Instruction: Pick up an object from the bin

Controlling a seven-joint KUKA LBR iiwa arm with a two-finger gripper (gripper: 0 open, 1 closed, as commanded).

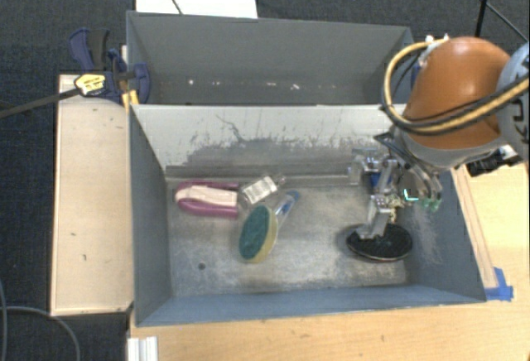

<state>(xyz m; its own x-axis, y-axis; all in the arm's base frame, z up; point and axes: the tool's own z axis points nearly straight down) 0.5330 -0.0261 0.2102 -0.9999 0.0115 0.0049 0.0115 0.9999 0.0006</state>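
The grey metal bin stands on a light wooden surface. Low over its right floor, the end effector meets a flat black disc; its opening cannot be told. This looks like the grasp step, so the next move is probably closing and lifting. The disc lies flat, its long axis left-right.

1. 1 camera, mounted high over the bin, facing down with slight tilt; far wall's inner face open to lens.
2. Middling range: whole bin in frame, margin of surroundings on every side.
3. Arm enters from frame right, its bulk overlapping bin's right rim.
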